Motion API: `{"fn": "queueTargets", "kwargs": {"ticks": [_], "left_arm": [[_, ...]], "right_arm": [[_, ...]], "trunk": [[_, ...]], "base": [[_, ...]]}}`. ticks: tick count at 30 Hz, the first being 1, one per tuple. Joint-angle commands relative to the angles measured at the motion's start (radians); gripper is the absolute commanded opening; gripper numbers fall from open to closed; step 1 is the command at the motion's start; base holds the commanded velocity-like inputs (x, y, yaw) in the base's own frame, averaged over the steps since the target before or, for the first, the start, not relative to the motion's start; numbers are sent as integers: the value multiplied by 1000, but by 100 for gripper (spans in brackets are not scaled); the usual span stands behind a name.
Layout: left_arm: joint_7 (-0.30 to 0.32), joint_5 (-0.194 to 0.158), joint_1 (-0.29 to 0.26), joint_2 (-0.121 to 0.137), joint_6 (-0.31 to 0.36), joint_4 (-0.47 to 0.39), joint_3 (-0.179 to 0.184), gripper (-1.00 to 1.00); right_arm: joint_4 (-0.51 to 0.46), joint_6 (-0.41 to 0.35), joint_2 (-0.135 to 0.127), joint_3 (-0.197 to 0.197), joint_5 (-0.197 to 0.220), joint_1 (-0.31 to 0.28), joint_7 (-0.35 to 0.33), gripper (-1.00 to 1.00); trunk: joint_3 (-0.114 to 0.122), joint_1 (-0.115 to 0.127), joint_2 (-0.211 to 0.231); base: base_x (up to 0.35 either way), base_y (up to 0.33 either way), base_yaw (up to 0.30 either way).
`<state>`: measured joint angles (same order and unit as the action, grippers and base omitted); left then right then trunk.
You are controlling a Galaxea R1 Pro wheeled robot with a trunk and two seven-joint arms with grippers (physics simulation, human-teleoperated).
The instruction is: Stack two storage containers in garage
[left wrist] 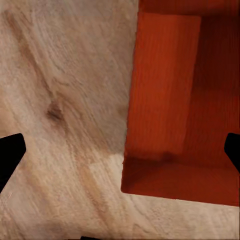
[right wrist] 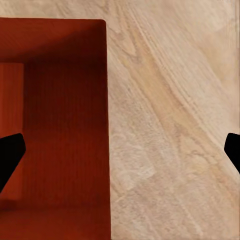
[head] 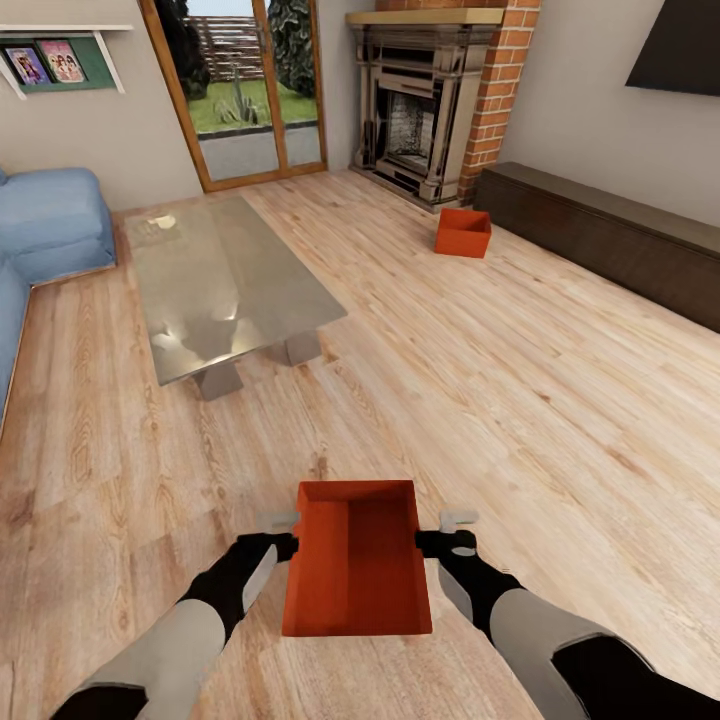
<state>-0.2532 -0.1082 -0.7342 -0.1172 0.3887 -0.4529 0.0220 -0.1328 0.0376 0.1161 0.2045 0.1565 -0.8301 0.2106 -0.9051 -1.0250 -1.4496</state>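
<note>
One orange-red storage container [head: 357, 570] sits low in front of me on the light wood-plank living room floor, between my two grippers. My left gripper [head: 284, 534] is open at the bin's left wall, and in the left wrist view that gripper [left wrist: 120, 152] has its fingers spread across the wall of the bin [left wrist: 170, 110]. My right gripper [head: 446, 532] is open at the right wall. In the right wrist view that gripper [right wrist: 120, 150] has one fingertip over the bin [right wrist: 60, 130] and one over the planks. The other storage container [head: 463, 232] lies on the floor by the brick fireplace [head: 430, 95].
A glass coffee table [head: 225, 285] stands ahead on the left, with a blue sofa [head: 45, 225] to the left of it. Wood-framed glass doors [head: 240, 90] are at the back. A long dark low cabinet [head: 610, 235] runs along the right wall.
</note>
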Motion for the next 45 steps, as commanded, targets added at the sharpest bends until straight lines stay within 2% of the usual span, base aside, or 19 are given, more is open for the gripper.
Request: {"fn": "queueTargets", "kwargs": {"ticks": [1,2,6,11,13,14,16,24,36,41,45], "left_arm": [[-7,10,-2,-4,-19,11,4,100],[-7,39,-6,-10,-63,37,6,100],[-7,81,-10,-25,-162,125,8,100],[-6,95,-11,-43,-205,147,9,100],[1,94,-11,-45,-267,147,6,100],[3,93,-11,-47,-329,148,4,100],[0,92,-11,-47,-352,150,3,100],[-9,89,-11,-48,-359,156,1,100],[-10,82,-11,-45,-354,160,-2,100],[-12,40,-11,-45,-278,163,-1,100],[-12,19,-11,-43,-256,165,0,100]], "right_arm": [[8,14,0,8,11,-1,4,100],[18,28,0,8,11,-1,3,100],[43,46,3,7,13,0,-3,100],[113,51,14,7,13,0,-26,100],[134,57,23,8,12,4,-35,100],[142,63,34,7,12,7,-37,100],[144,65,38,8,12,10,-38,100],[151,67,46,9,7,12,-39,100],[151,68,44,9,5,13,-32,100],[150,69,41,8,6,13,-28,100],[150,71,41,8,6,13,-28,100]], "trunk": [[-1,0,0],[-1,0,0],[-1,0,0],[-1,0,0],[-1,0,0],[-1,0,0],[-1,0,0],[-1,0,0],[-1,0,0],[-1,0,0],[-1,0,0]], "base": [[0,0,0],[0,0,0],[0,0,0],[0,0,0],[0,0,0],[0,0,0],[0,0,0],[0,0,0],[0,0,0],[0,0,0],[0,0,0]]}}
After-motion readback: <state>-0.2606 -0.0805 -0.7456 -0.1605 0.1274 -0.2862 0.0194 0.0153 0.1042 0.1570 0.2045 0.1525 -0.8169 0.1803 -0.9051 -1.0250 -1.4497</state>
